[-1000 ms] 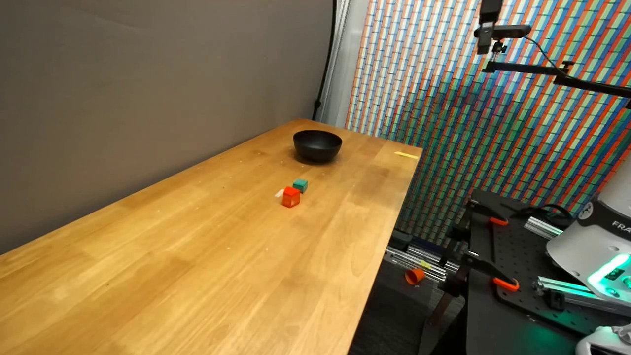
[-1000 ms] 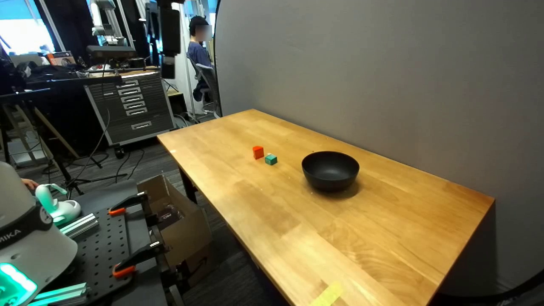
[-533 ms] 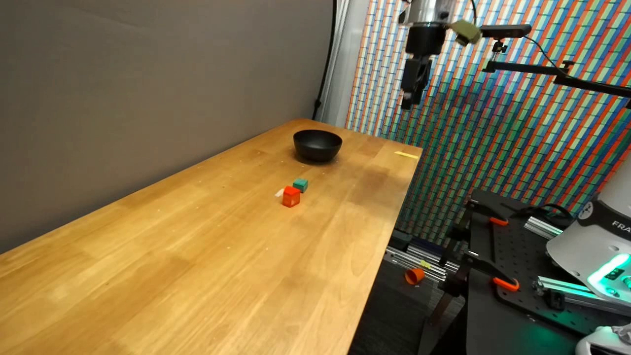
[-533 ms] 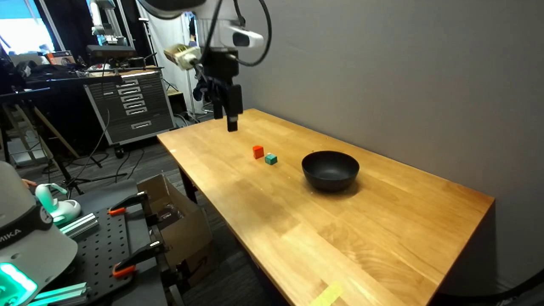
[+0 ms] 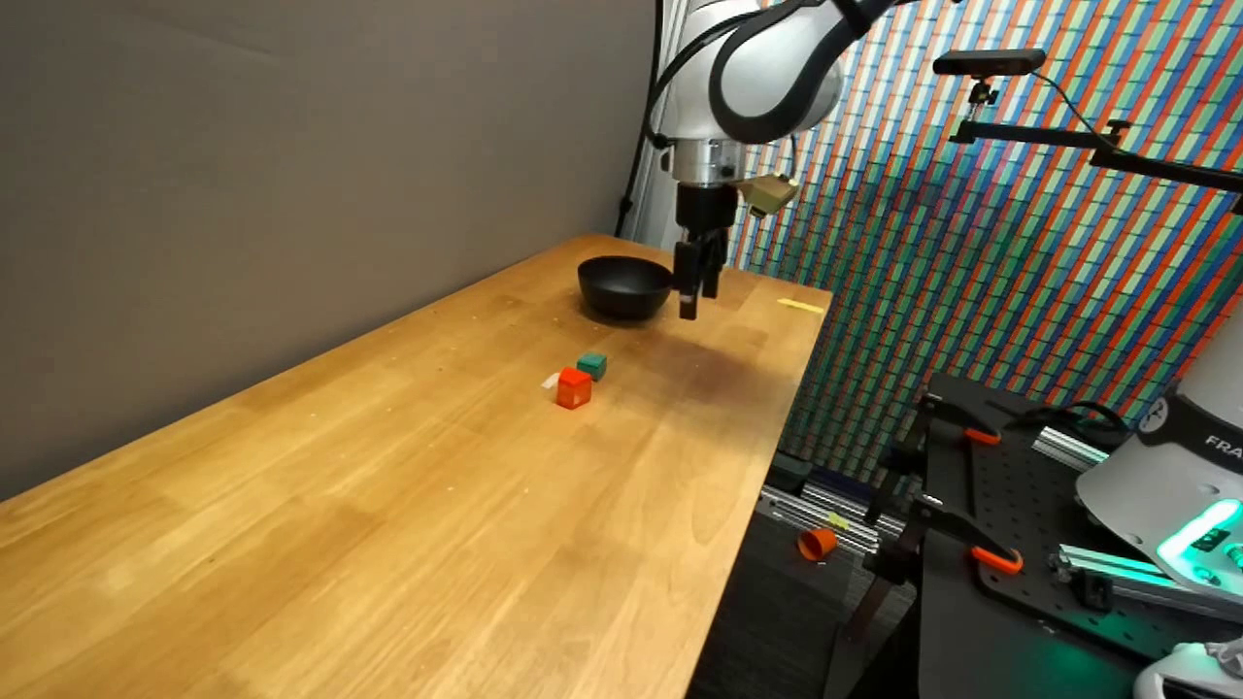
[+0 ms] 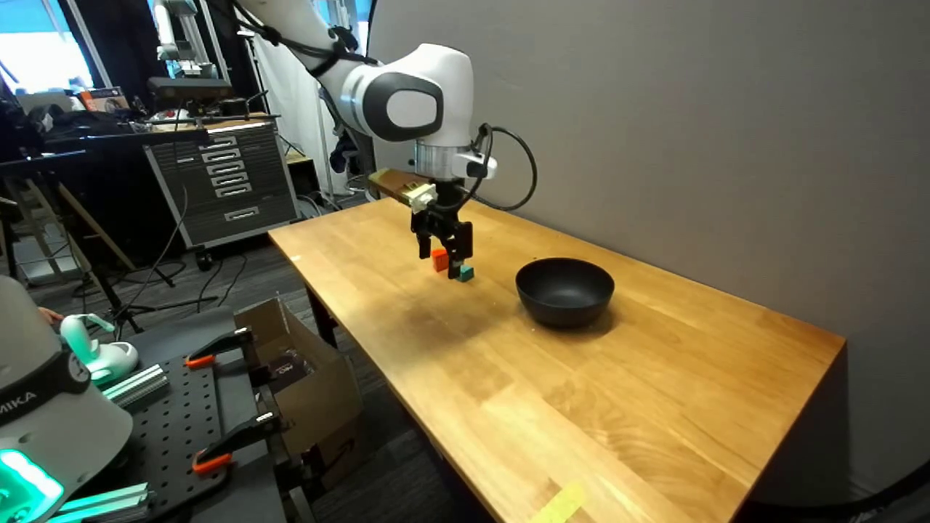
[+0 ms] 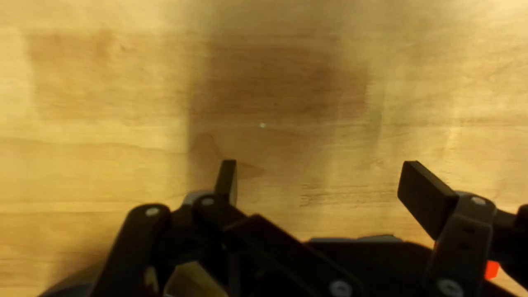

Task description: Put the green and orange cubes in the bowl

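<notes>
The end effector (image 7: pixel 318 173), spread and bearing nothing, has descended over the surface (image 6: pixel 654 378), so a pick seems near; the green cube (image 5: pixel 591 366) and orange cube (image 5: pixel 574 388) lie side by side, 0 of 2 in the bowl (image 6: pixel 564 312). A grey backdrop (image 6: pixel 654 145) lines the surface; a drawer cabinet (image 6: pixel 232 190) stands beyond.

Free gap between green cube (image 6: pixel 467 274) and bowl (image 6: pixel 564 294); backdrop (image 6: pixel 654 145) behind

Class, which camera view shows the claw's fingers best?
The wrist view: both fingers of the claw show close up, a wide gap between them. Both exterior views show them small, pointing down above the table.
</notes>
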